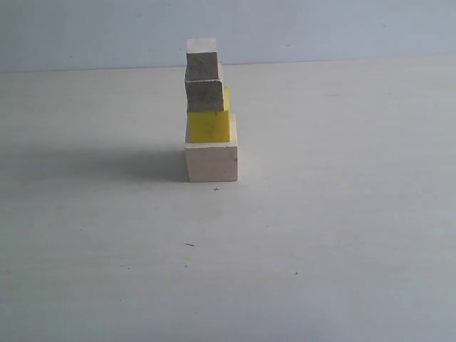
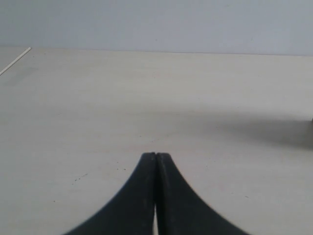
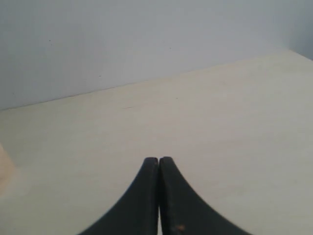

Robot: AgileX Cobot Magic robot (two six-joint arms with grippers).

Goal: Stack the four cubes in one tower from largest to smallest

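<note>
On the table (image 1: pixel 342 235), exterior view: the tower (image 1: pixel 209 114) stands toward 12 o'clock from the table's middle, near the far edge where the pale wall (image 1: pixel 320 28) begins. Four cubes, one column, all upright.

Order, bottom to top: large wooden cube (image 1: pixel 211 161) flat on the table; yellow cube (image 1: pixel 209 126) on it; medium wooden cube (image 1: pixel 205 95) on the yellow; small wooden cube (image 1: pixel 202 58) on top. Each rests on the one below.

Alignment: the 9 o'clock sides run nearly flush down the column. The step-in shows on the 3 o'clock side, where each cube sits back from the one under it. A thin strip of yellow shows at 3 o'clock of the medium wooden cube. Front faces of the medium and small wooden cubes read dark grey, in shade; the top face of the small one is pale.

Shadow (image 1: pixel 107 164) runs from the tower's base toward 9 o'clock across the table. A few dark specks (image 1: pixel 189 244) lie on the table at 6 o'clock of the tower, well apart from it.

Left gripper (image 2: pixel 156 155), left wrist view: jaws pressed together tip to tip, nothing between them, table ahead.

Right gripper (image 3: pixel 159 159), right wrist view: likewise closed on nothing, fingers touching along their length, over the table, wall beyond.
</note>
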